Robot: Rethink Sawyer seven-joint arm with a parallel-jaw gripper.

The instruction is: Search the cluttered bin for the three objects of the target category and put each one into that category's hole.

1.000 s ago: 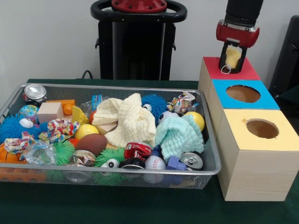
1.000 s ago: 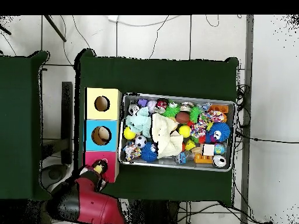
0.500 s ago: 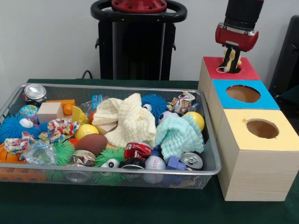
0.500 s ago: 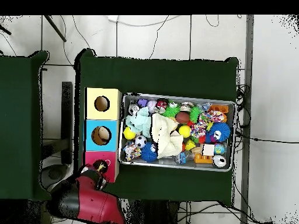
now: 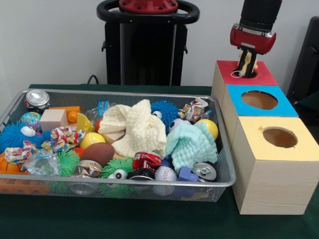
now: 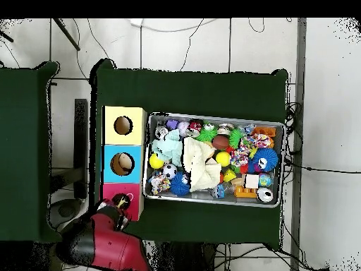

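Observation:
My gripper (image 5: 246, 69) hangs over the hole of the red-topped box (image 5: 262, 77) at the far right, its tip down at the opening. A pale yellow soft thing (image 5: 255, 65) shows between its fingers, and a white loop (image 5: 235, 74) lies on the red top. From above, the gripper (image 6: 121, 203) sits over the red box (image 6: 135, 192). A pale yellow cloth (image 5: 137, 127) and a mint cloth (image 5: 192, 144) lie in the wire bin (image 5: 124, 92).
A blue-topped box (image 5: 285, 107) and a yellow-topped box (image 5: 309, 149), each with a round hole, stand in line in front of the red one. The bin (image 6: 211, 117) is heaped with balls, spiky toys, cans, blocks and wrappers. A black stand (image 5: 147, 45) rises behind.
A second ago the pale yellow soft thing hung in plain sight in the gripper above the red box. It is now partly hidden at the hole. Nothing has moved in the last half second.

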